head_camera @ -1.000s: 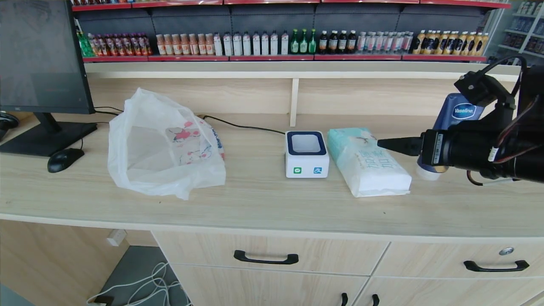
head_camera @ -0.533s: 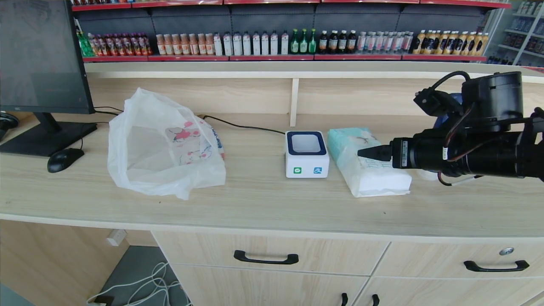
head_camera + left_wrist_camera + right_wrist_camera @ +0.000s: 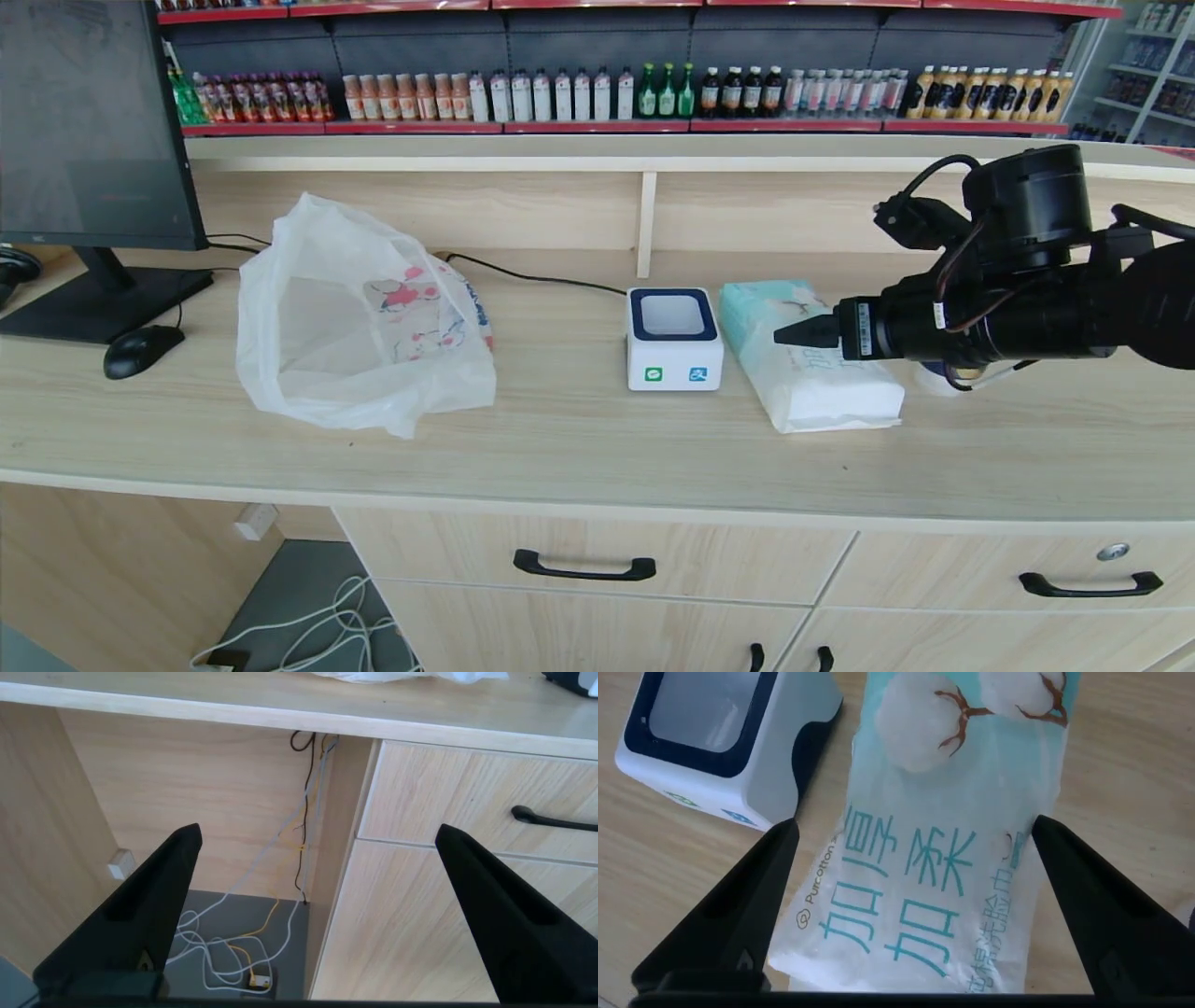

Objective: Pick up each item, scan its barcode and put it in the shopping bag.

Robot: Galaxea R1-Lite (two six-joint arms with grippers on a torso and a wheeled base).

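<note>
**Entry 1, left claw** (image 3: pixel 318 833): hanging low in front of the drawers (image 3: pixel 467 793), beneath the front edge of the surface (image 3: pixel 560 439). Its jaws are standing wide apart and carrying nothing.

**Entry 2, tissue pack** (image 3: pixel 808 373): lying flat on the surface just right of the barcode scanner (image 3: pixel 673 338), with its long side running away from you.
- Wrapping: soft film, white and shading to teal at the far end.
- Markings: a cotton-boll picture at the far end and large teal lettering.
- Barcode: none is showing on the upper face, so you are probably going to need to turn the pack at the scanner.

**Entry 3, right claw** (image 3: pixel 794 334): over the last second it has been travelling leftward, from the pack's right side to above its middle. Its jaws are spread wide across the pack's width, gripping nothing. You are watching an approach finishing, and lowering and closing look like the next call.

**Entry 4, shopping bag** (image 3: pixel 359 322): slumping open well left of the scanner, with a red-flower print showing through it.

**Entry 5, bottle shelves** (image 3: pixel 607 93): running along the far wall.
</note>
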